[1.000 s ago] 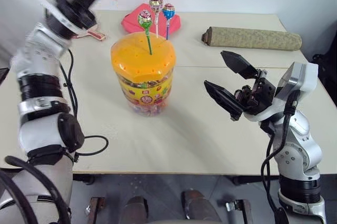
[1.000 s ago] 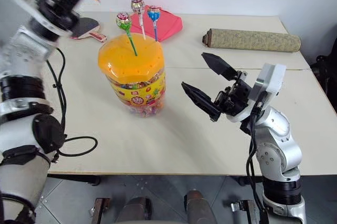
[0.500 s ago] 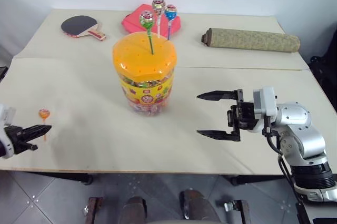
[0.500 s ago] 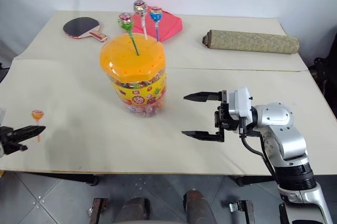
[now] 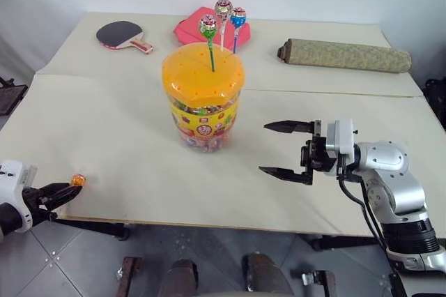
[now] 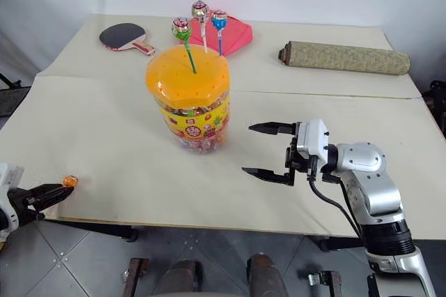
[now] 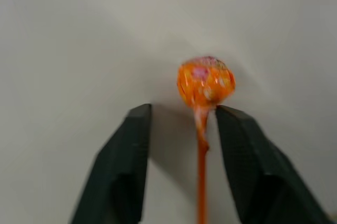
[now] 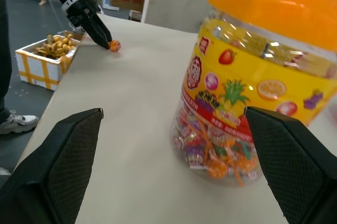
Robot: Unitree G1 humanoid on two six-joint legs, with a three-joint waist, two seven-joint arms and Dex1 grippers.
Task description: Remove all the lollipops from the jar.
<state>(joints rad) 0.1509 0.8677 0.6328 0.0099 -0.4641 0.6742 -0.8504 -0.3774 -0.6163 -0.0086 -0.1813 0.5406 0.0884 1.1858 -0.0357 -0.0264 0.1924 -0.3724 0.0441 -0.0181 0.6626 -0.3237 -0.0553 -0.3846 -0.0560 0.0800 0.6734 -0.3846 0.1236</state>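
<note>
The jar (image 5: 203, 95), a clear tub with a domed orange lid and a yellow label, stands mid-table. Three lollipops stick up from its lid: green (image 5: 208, 25), pinkish (image 5: 223, 8) and blue (image 5: 238, 14). An orange lollipop (image 5: 77, 180) lies at the table's front left edge. In the left wrist view its stick (image 7: 201, 150) runs between the spread fingers of my left gripper (image 7: 184, 109), close to one finger and not pinched. My right gripper (image 5: 266, 148) is open, level, to the right of the jar and pointing at it with a gap between.
A table tennis paddle (image 5: 124, 34), a red pouch (image 5: 188, 31) and a rolled mat (image 5: 345, 55) lie along the back of the table. The right wrist view shows a box (image 8: 45, 58) on the floor and a person's shoe (image 8: 16, 124) beyond the table's left edge.
My left arm swung from high at the back left down to the front left edge, and its fingers have spread off the orange lollipop. My right gripper sank and turned level toward the jar.
</note>
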